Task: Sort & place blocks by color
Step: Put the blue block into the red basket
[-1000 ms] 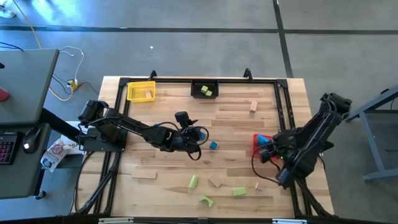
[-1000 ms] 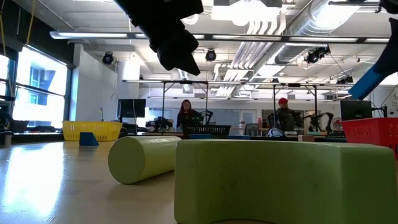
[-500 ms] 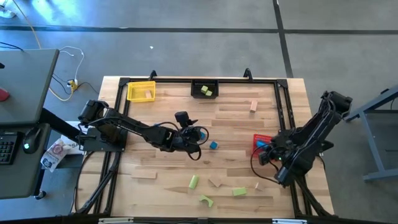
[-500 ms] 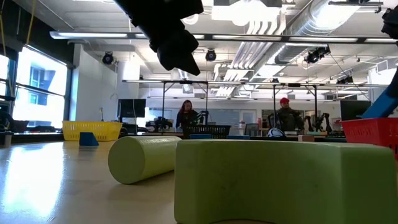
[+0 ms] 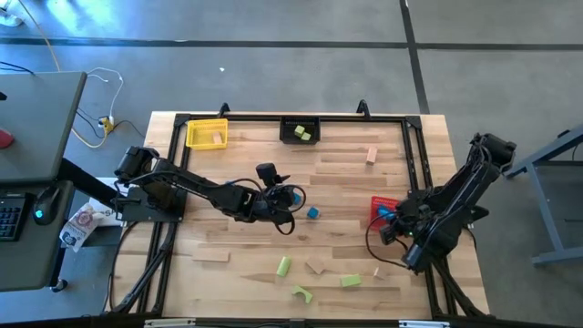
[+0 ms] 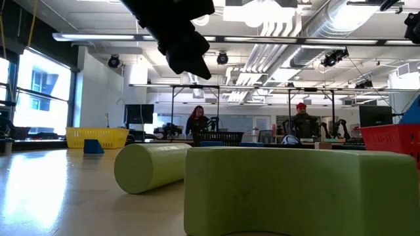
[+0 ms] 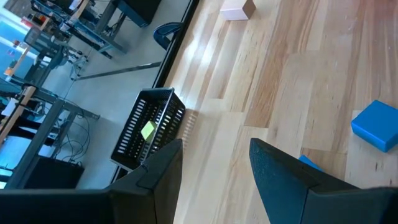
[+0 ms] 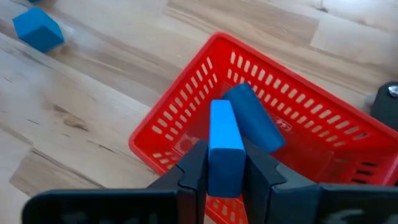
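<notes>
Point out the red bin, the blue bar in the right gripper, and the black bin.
red bin (image 8: 163,127): right wrist view, on its near mesh wall.
blue bar (image 8: 224,146): right wrist view, on its top face.
black bin (image 7: 155,121): left wrist view, on its mesh side.

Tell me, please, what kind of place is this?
Probably a robotics lab or workshop: exposed ceiling ducts, workbenches with equipment where two people sit, and a wooden table with two robot arms sorting blocks.

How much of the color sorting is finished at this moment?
Partly done: the red bin holds a blue cylinder, the yellow bin a tan block, the black bin green blocks. In hand: the right tool grips a blue bar above the red bin. Left: loose blocks, including a blue cube.
</notes>
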